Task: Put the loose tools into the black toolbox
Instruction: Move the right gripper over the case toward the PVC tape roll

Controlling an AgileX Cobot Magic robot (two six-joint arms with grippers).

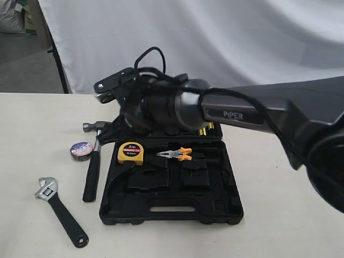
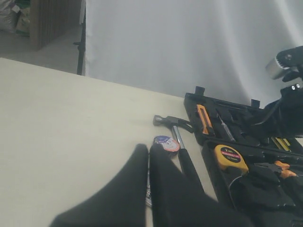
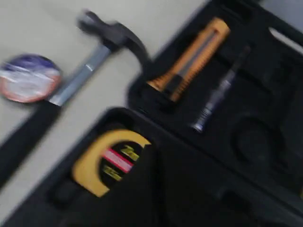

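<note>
Next grab is the hammer, I reckon

My right hand is pinched shut, empty, above the toolbox; hammer lies beside its left edge, left-centre of frame. I'd open wide, then take the shaft.

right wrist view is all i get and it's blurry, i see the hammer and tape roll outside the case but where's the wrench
Observer: The adjustable wrench lies on the table, left of the toolbox and apart from it, nearer the exterior camera than the hammer.
Operator: anything in the case i'm missing
Observer: Pliers with orange sleeves lie right of the tape measure.
Operator: and the left claw
Observer: The left claw has its jaws together, empty, with the tape roll just past its tips.
</note>
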